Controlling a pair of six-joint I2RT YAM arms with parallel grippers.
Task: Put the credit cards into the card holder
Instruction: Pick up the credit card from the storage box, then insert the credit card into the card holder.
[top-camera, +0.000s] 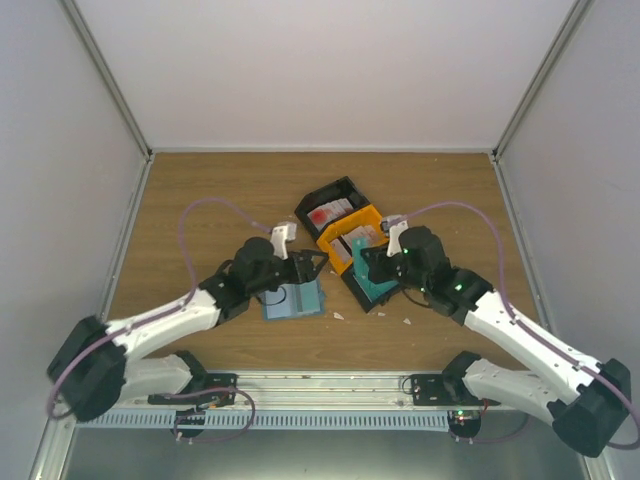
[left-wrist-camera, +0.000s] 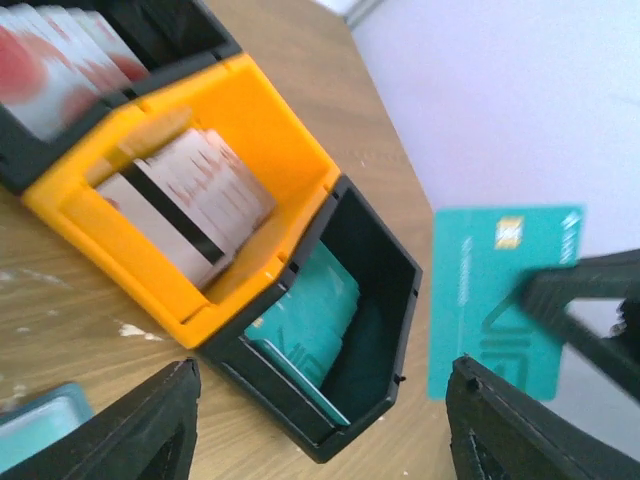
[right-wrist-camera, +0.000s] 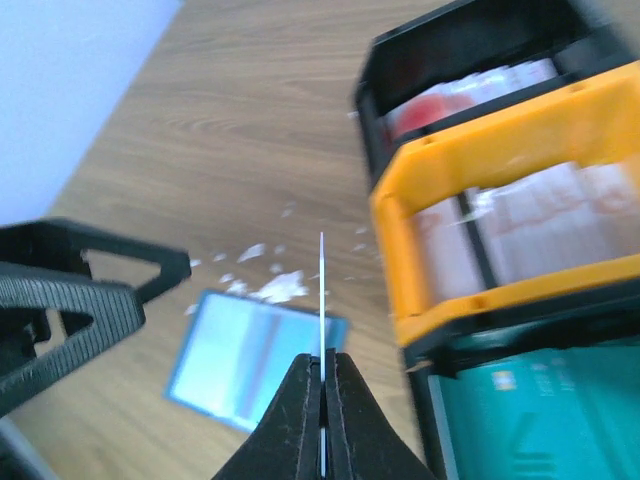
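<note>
My right gripper (right-wrist-camera: 322, 362) is shut on a teal-green credit card (left-wrist-camera: 505, 300), seen edge-on in its own wrist view and held upright above the table. The blue-teal card holder (right-wrist-camera: 255, 365) lies flat on the wood below and just left of it, also visible from above (top-camera: 293, 298). My left gripper (left-wrist-camera: 322, 405) hangs open and empty over the holder's far side, facing the trays. More teal cards (left-wrist-camera: 310, 330) stand in the near black tray (left-wrist-camera: 395, 290). Whitish striped cards (left-wrist-camera: 190, 205) fill the orange tray (left-wrist-camera: 290, 160). Red-and-white cards (left-wrist-camera: 50, 70) sit in the far black tray.
The three trays (top-camera: 350, 240) stand in a diagonal row at mid-table, just right of the holder. Torn white scraps (right-wrist-camera: 275, 285) lie on the wood beyond the holder, and a few more (top-camera: 338, 316) lie near the front. Both grippers are close together, the left above the holder and the right above the near black tray.
</note>
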